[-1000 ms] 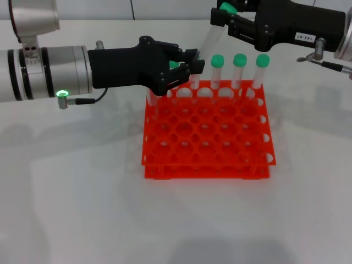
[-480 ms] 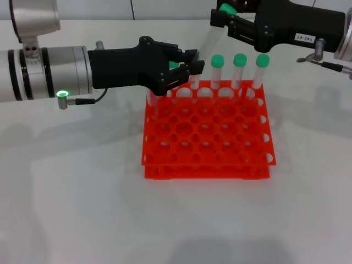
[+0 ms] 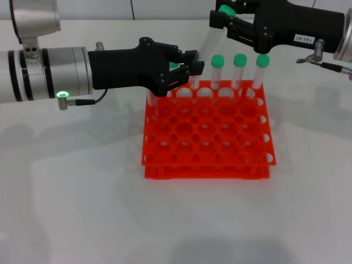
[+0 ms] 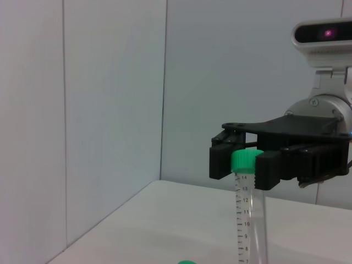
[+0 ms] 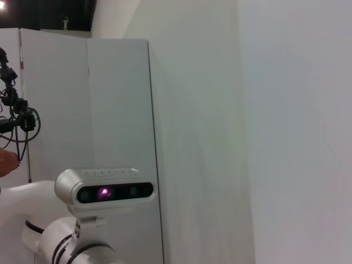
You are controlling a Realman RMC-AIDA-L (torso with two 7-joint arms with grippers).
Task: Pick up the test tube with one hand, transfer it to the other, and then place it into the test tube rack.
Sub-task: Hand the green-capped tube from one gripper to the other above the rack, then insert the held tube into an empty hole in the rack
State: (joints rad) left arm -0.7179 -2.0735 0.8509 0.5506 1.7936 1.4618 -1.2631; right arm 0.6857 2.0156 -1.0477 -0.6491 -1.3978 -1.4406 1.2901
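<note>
The test tube (image 3: 208,45) was pictured held above the far edge of the test tube rack (image 3: 208,129), gripped at its green cap by the right gripper (image 3: 224,16) — the labelled one — whose jaws were closed on the cap and the top of the tube. In the left wrist view the same hold was seen from the side: the tube (image 4: 248,220) hung below the black fingers (image 4: 268,170), its long axis near upright with a slight lean, lower end down toward the rack.

The left gripper (image 3: 187,67), unlabelled and carried on the arm with the green light, was closed on the tube's lower part, over the far left corner of the rack. Its fingers were pressed on the clear body of the tube.

Three other capped tubes (image 3: 237,71) were standing in the rack's far row, toward the far right corner; near the left gripper further tubes were partly hidden.

The handover was judged nearly done, the tube being with both grippers. The placing was judged to depend on one relation — the tube's lower tip hanging above and just behind the far row, so that a free hole had to be brought under its axis before lowering.
</note>
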